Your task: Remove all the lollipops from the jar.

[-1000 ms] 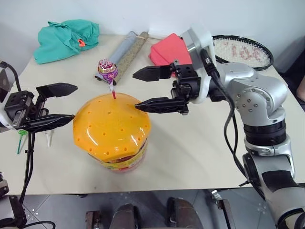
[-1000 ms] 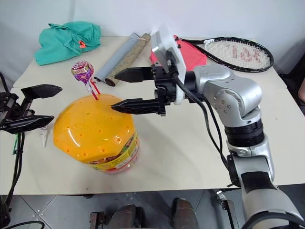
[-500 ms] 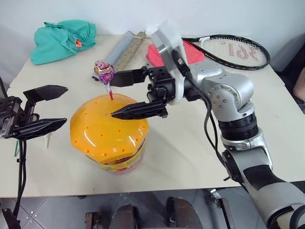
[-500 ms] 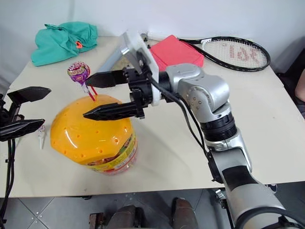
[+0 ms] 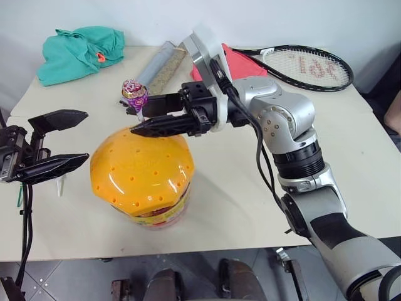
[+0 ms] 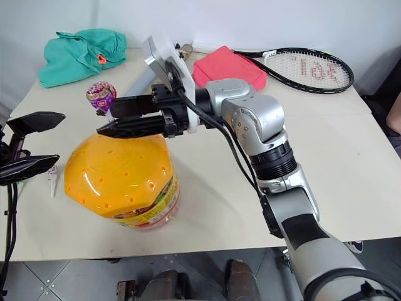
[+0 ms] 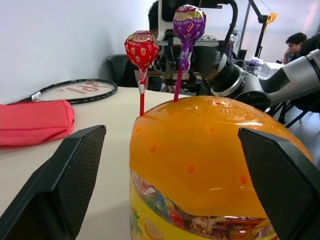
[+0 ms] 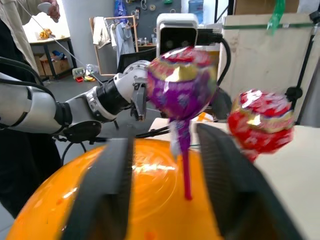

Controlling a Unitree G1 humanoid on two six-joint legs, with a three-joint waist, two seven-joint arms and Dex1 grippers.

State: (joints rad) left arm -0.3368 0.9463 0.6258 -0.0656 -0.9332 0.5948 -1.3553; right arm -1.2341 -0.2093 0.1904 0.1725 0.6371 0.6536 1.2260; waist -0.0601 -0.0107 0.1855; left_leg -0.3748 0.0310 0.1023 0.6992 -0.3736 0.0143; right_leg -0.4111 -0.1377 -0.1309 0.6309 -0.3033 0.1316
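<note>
Reaching further toward the left of the frame since the earlier picture, the right gripper (image 5: 141, 118) now has its two black fingers narrowed around the pink stick of the purple lollipop (image 5: 133, 92), which stands in a hole near the top of the orange lid (image 5: 141, 169). Whether the fingers already pinch the stick I cannot tell; the right wrist view shows it between them. A red lollipop (image 7: 141, 50) stands just beside the purple one. Both stick up from the jar (image 5: 153, 210) at lower left of centre on the table (image 5: 232, 188), so grasping low on the stick looks sensible. At the far left, the left gripper (image 5: 62, 141) waits wide open and empty, near the lid.
</note>
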